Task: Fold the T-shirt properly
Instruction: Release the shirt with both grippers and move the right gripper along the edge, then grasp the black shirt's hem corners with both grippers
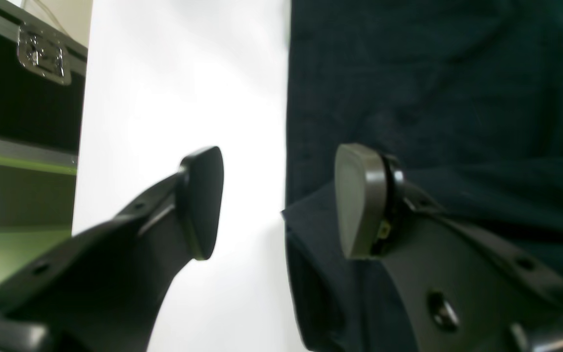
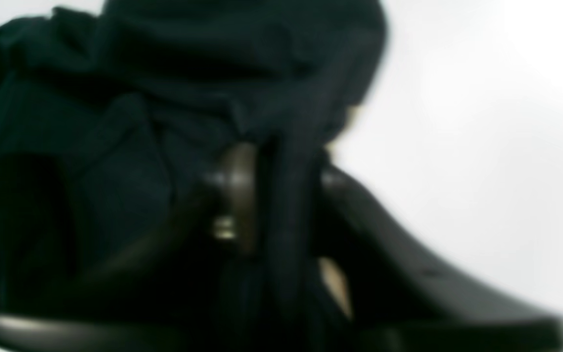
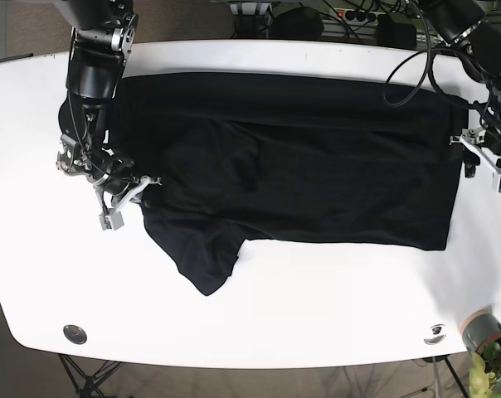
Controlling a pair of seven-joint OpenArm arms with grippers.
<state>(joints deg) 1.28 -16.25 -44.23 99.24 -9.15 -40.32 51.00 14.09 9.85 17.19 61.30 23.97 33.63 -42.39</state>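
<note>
In the left wrist view, the left tool (image 1: pixel 279 203) is spread wide over the edge of the dark T-shirt (image 1: pixel 438 88), one pad above the cloth, the other over the white tabletop (image 1: pixel 184 73).

In the blurry right wrist view, the right tool (image 2: pixel 281 195) pinches a fold of shirt.

In the base view, the shirt lies flat between both tools. If only the right tool pulls, the cloth could bunch up.
</note>
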